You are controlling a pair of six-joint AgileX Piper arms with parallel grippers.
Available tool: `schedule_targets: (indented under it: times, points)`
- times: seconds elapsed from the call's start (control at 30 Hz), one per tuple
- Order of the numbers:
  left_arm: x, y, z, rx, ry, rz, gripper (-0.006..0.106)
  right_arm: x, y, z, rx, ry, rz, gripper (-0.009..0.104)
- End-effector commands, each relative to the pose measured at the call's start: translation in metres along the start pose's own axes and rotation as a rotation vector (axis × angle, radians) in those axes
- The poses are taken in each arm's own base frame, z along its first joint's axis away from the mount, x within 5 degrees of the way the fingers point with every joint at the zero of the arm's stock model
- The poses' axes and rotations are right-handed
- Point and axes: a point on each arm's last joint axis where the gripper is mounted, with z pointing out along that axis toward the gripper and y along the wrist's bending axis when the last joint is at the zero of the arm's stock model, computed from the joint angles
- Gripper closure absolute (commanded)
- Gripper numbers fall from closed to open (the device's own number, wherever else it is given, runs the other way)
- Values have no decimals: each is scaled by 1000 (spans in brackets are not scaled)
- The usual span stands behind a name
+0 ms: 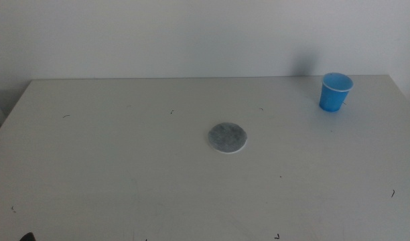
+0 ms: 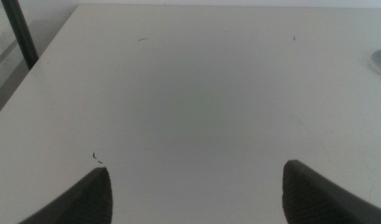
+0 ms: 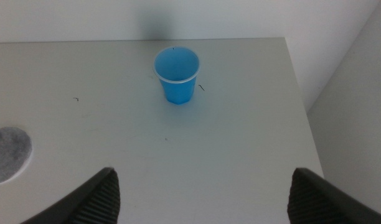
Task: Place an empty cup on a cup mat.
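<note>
Cup mat (image 1: 228, 137) bare, mid-table — cup (image 1: 335, 92) upright, empty, far right

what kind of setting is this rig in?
Probably a lab test bench: a bare white table against a plain white wall, holding only a blue cup and a grey cup mat.

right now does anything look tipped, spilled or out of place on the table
Nothing stands out. The cup stands upright and empty near the far right corner, apart from the mat, which lies flat mid-table. No spills.
</note>
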Motion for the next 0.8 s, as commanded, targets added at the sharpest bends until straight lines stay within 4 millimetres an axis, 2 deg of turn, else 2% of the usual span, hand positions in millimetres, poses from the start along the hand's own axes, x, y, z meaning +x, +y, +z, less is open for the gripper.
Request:
schedule_targets:
  times: [0.0, 0.2, 0.43, 0.6, 0.77]
  points:
    - [-8, -1, -1, 10, -75, -11, -5, -33, -1, 2, 14, -31, -6, 1]
    - [-8, -1, -1, 10, -75, -11, -5, -81, 2, 33, 9, 22, 14, 1]
    - [-8, -1, -1, 10, -75, -11, -5, -121, 5, 79, 20, 139, 21, 1]
    - [-8, -1, -1, 10, -75, -11, -5, -139, 5, 104, 23, 166, 25, 1]
    - [-8, -1, -1, 10, -75, -11, -5, -150, 6, 125, 26, 183, 25, 1]
